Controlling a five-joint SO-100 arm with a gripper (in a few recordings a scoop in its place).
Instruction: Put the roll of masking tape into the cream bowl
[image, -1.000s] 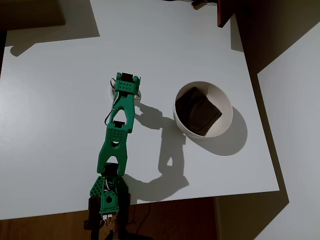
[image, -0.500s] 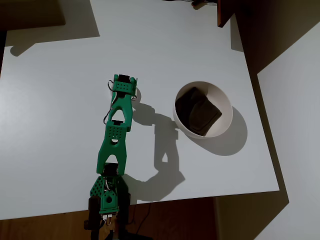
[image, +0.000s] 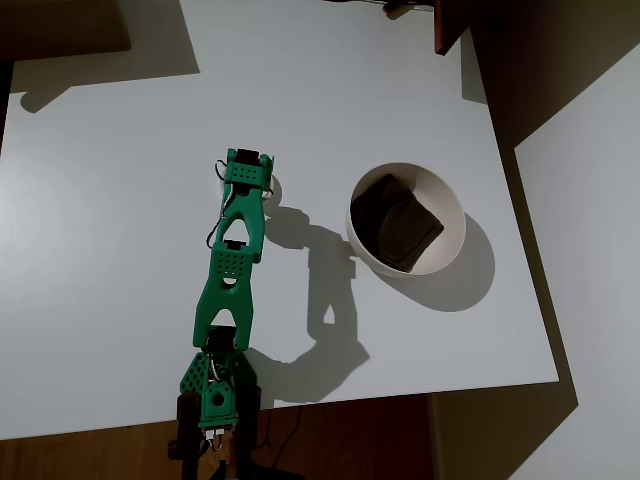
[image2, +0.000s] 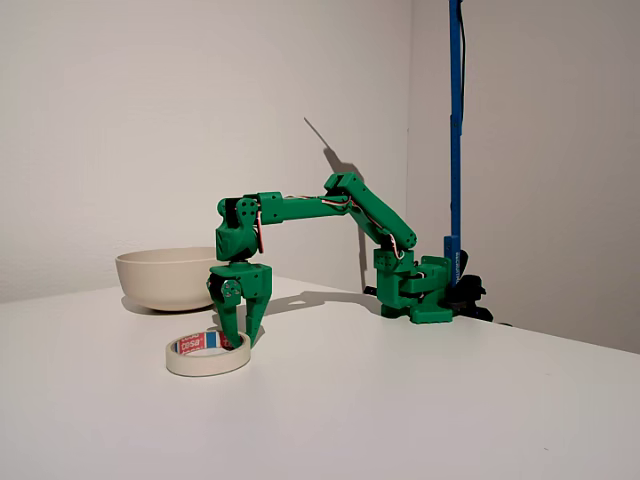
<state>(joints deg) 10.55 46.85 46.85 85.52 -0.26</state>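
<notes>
A: Item one, the roll of masking tape (image2: 208, 354). Where did you have it?

B: In the fixed view it lay flat on the white table (image2: 420, 400), directly under your claw (image2: 238, 338). It was a thin cream ring with a reddish mark on the inner core. One fingertip (image2: 244, 341) pointed down into the hole at the ring's right side; the other tip stood just at the back rim. From overhead only a pale sliver of the roll (image: 274, 188) showed beside the wrist.

A: Item two, the claw itself. Condition?

B: Green, pointing straight down from the wrist, its fingers nearly together at the tips. You could not tell from either view whether they pinched the ring's wall or merely straddled it. The roll sat on the table, not lifted.

A: Item three, the cream bowl (image2: 165, 276).

B: In the fixed view it stood behind and to the left of your claw, well apart from it, upright on the table. From overhead the bowl (image: 450, 205) lay to the right of the claw, with the arm's shadow between them, and a dark lumpy patch (image: 396, 222) inside it.

A: Item four, the arm (image2: 310, 208).

B: Green, folded over, upper link reaching level toward the claw from a base (image2: 415, 290) at the far right of the fixed view. A blue pole (image2: 455, 130) rose behind that base.
</notes>
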